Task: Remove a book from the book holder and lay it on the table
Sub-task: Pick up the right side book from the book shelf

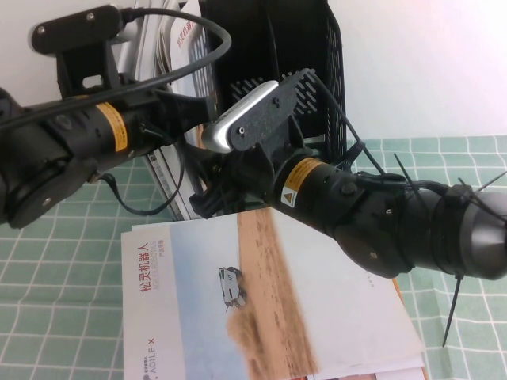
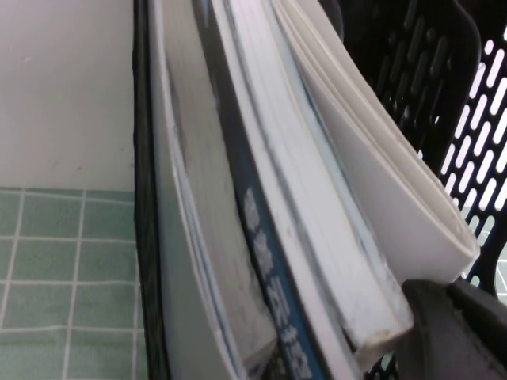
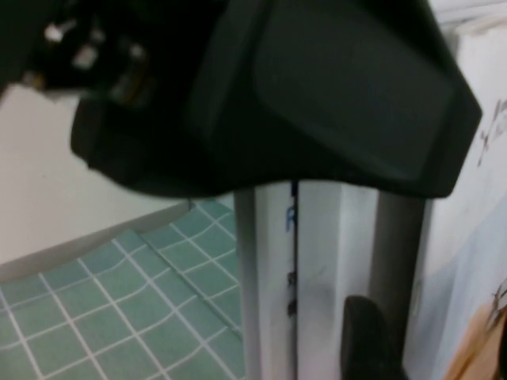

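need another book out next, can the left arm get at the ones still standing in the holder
Probably yes. The left gripper is already up against the standing books in the black holder. The right gripper crowds in just below, beside the standing books.

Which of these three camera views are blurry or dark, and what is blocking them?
High view: evenly lit and sharp; the left end effector and right end effector sit at the black perforated plastic book holder. Left wrist view: bright, with the white-paged standing books slightly soft. Right wrist view: a blurred dark arm part fills the upper half.
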Controlling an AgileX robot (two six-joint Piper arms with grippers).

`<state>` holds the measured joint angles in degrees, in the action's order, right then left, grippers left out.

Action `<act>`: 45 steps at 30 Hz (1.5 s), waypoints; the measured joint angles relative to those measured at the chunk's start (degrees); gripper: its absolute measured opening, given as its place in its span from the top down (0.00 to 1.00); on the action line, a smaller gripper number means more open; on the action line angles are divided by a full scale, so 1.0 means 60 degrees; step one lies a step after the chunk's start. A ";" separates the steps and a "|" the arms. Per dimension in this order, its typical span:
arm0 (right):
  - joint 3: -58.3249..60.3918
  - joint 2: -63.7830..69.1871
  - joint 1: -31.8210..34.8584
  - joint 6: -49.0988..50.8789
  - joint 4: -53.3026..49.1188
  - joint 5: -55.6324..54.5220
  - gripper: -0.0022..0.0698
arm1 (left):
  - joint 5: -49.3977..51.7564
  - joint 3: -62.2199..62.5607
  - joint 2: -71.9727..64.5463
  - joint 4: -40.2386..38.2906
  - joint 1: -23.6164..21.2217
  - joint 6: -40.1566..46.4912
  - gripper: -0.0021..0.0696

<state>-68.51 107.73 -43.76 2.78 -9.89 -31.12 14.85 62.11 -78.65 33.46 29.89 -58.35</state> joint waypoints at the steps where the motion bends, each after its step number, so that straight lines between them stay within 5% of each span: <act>1: 0.0000 0.0050 0.0000 -0.0066 0.0150 -0.0134 0.49 | -0.0024 0.0052 -0.0059 0.0000 0.0000 0.0000 0.97; 14: 0.0000 0.0941 0.0000 -0.1615 0.1470 -0.0700 0.53 | 0.0162 0.0494 -0.0275 -0.0077 0.0000 0.0126 0.97; 25: 0.0000 0.1293 0.0000 -0.2674 0.2154 -0.1450 0.93 | 0.0200 0.0494 -0.0275 -0.0157 0.0000 0.0228 0.97; 32: 0.0000 0.1353 0.0000 -0.3044 0.2804 -0.2368 0.95 | 0.0740 0.0494 0.0494 -0.0298 0.0201 0.0437 0.97; 45: 0.0000 -0.0283 0.0000 -0.5426 0.3454 -0.3128 0.95 | 0.3563 0.0554 0.3319 -0.0508 0.2154 0.1974 0.97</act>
<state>-68.51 106.04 -43.76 -29.78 10.83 -49.89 36.23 65.43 -58.73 30.42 42.82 -46.51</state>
